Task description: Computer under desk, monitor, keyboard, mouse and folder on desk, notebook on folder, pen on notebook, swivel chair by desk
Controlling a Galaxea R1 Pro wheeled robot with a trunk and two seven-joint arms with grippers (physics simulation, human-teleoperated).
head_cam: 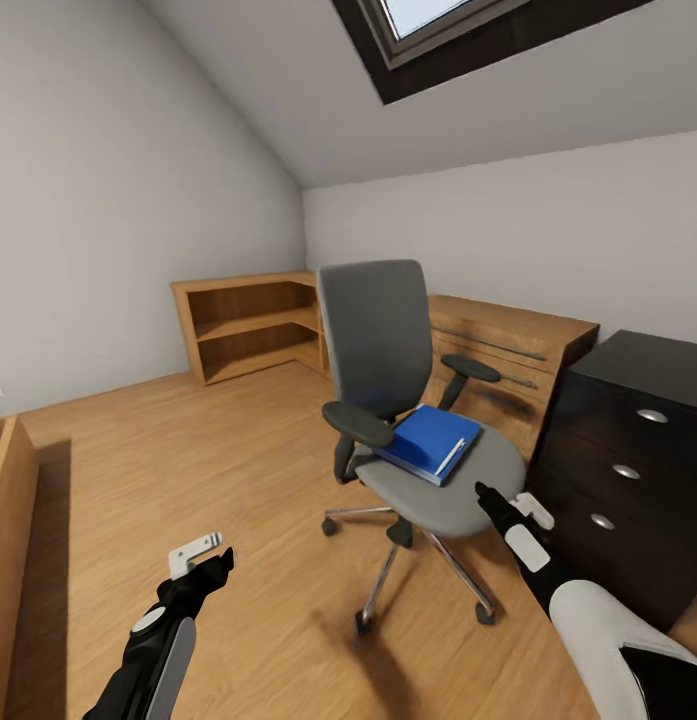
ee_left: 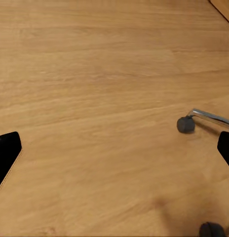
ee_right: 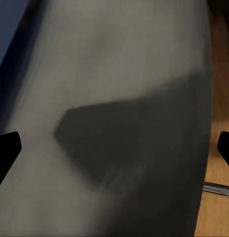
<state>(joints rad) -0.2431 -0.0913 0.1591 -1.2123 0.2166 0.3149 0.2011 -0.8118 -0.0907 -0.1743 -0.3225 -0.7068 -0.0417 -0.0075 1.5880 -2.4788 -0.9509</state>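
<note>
no legible text, label, brand, number or sign appears in any view. the blue folder point(head_cam: 429, 441) on the swivel chair point(head_cam: 408, 420) has a plain cover. the black drawer unit point(head_cam: 628, 470) at 3 o'clock carries bare round handles only.

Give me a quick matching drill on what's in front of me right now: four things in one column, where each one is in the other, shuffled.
Things:
1. folder
2. swivel chair
3. left gripper
4. right gripper

Places:
A. over bare wood floor
B. at the seat's front edge
C. lying on the seat
D. standing before the wooden drawer unit

Pairs: 1-C, 2-D, 3-A, 4-B
</note>
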